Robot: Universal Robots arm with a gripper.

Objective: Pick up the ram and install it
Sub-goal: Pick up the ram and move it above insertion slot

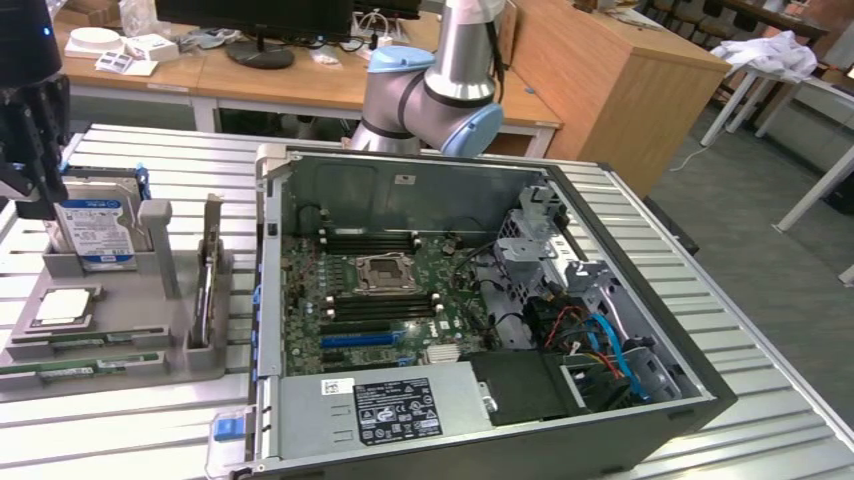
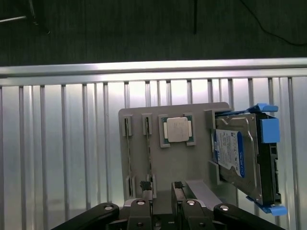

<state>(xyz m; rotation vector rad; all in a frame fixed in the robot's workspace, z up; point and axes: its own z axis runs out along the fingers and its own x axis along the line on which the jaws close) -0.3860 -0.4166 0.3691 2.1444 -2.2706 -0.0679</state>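
Two ram sticks, thin and green, stand on edge in the slots of a grey holder (image 1: 160, 355): one ram stick (image 1: 87, 345) and a second one (image 1: 60, 370) at the holder's near end. In the wrist view they show edge-on as thin lines, one ram stick (image 2: 149, 160) and the other (image 2: 128, 158). My gripper (image 1: 34, 195) hangs over the holder, near the ram slots. In the wrist view the gripper (image 2: 160, 191) is open and holds nothing. One of its fingertips (image 2: 145, 188) stands near the end of a ram slot.
The holder also carries a silver hard drive (image 2: 240, 160) in a blue frame and a square processor chip (image 2: 177, 129). An open computer case (image 1: 694, 395) fills the table's middle, its motherboard (image 1: 380, 290) with black memory slots (image 1: 374, 240) exposed. The arm's base (image 1: 434, 100) stands behind the case.
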